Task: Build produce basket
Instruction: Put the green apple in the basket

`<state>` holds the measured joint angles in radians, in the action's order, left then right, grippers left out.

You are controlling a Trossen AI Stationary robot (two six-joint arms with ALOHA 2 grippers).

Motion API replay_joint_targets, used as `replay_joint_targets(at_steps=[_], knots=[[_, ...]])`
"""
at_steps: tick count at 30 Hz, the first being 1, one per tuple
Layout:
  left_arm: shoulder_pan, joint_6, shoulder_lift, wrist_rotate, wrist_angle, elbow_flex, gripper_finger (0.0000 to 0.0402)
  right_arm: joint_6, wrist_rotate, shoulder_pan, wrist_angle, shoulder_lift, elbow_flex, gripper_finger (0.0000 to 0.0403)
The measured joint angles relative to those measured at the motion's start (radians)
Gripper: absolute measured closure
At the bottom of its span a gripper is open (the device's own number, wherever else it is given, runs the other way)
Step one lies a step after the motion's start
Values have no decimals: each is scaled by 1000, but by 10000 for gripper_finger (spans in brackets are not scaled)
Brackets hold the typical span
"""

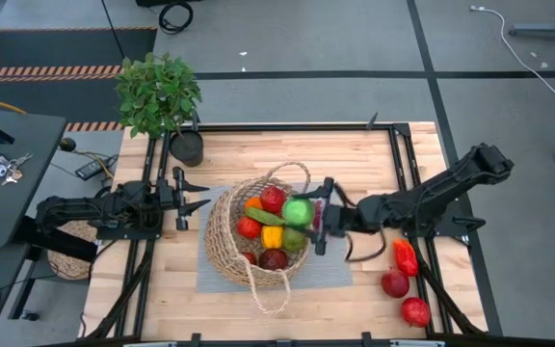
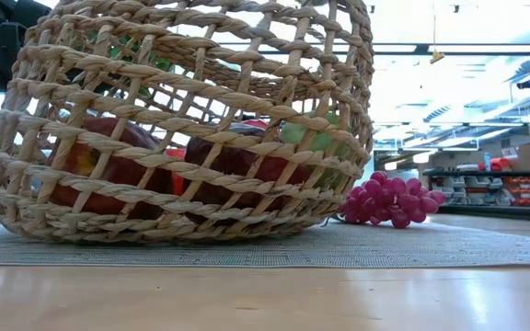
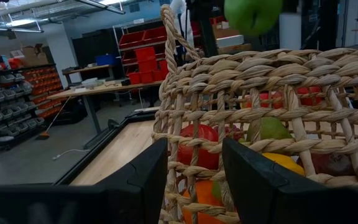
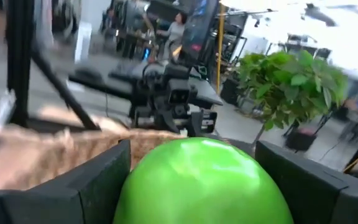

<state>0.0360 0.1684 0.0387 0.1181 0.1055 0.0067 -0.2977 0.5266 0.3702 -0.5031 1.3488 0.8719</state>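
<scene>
The wicker basket [image 1: 222,236] stands on a grey mat [image 1: 330,272] at the table's middle. It holds produce: a red apple [image 1: 272,199], a yellow pepper [image 1: 272,236] and a dark plum [image 1: 274,258]. My right gripper [image 1: 308,216] reaches in from the right and is shut on a green apple [image 1: 298,212] above the basket's right side. My left gripper [image 1: 193,196] waits open and level at the basket's left side, touching nothing. Purple grapes [image 2: 391,199] lie on the mat right of the basket. My right gripper pinches the green apple between its two fingers, one on each side of the fruit [image 4: 135,180]. The fingers lie level and come from the table's right. The apple [image 3: 252,14] is lifted clear, above the basket's rim.
A red pepper [image 1: 406,256] and two red fruits [image 1: 395,282] [image 1: 415,310] lie near the table's right front. A potted plant [image 1: 159,93] stands at the far left corner. One loop handle [image 1: 270,294] lies toward the near edge.
</scene>
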Motion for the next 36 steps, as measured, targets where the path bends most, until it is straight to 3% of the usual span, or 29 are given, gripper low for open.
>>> replay_joint_targets(at_steps=[15, 28, 36], knots=[[0, 0, 0, 0, 0, 0, 241, -787, 60, 7, -33, 295, 161, 63], [0, 0, 0, 0, 0, 0, 241, -1067, 116, 10, -54, 353, 214, 62], [0, 0, 0, 0, 0, 0, 241, -1063, 98, -8, -38, 353, 214, 62]])
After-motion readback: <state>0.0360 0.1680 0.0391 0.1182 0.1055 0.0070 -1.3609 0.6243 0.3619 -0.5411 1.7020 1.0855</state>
